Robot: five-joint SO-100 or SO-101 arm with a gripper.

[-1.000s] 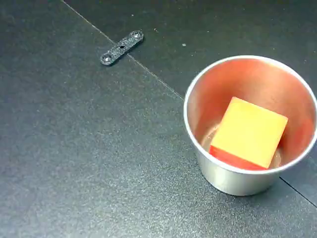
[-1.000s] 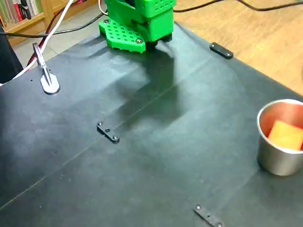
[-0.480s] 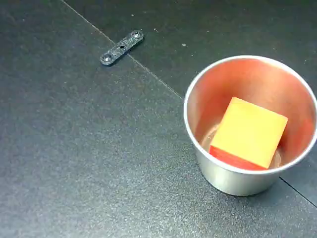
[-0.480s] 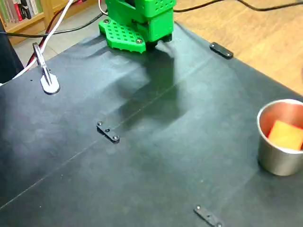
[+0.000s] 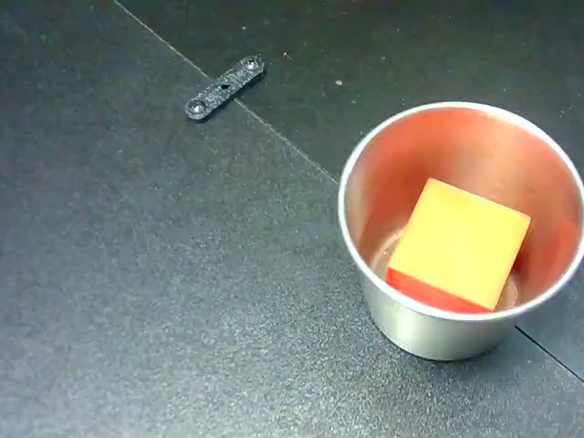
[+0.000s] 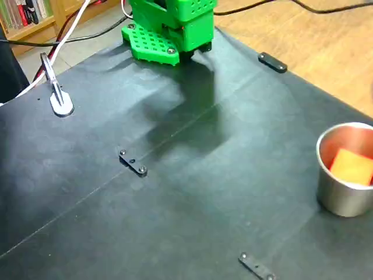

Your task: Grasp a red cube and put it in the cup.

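In a fixed view taken from close above, you see a dark matte table (image 5: 137,274) with a thin seam running diagonally from upper left to lower right. At upper left a small black strip with screw holes (image 5: 224,88) lies flat, across the seam. At right stands the cup (image 5: 438,333), upright, shiny silver, its inner wall glowing red with reflection. The red cube (image 5: 459,244) rests inside the cup on its floor, tilted slightly, its lit top face looking yellow-orange and a red edge showing low at the front. In a fixed view from farther back, a silver clip on the table's edge (image 6: 57,93) sits at far left, the green arm base (image 6: 169,29) stands at the top edge, and the same cup (image 6: 341,195) with the cube (image 6: 352,166) inside stands at far right, well apart from the base. Your jaws appear in neither view, so their opening cannot be told.
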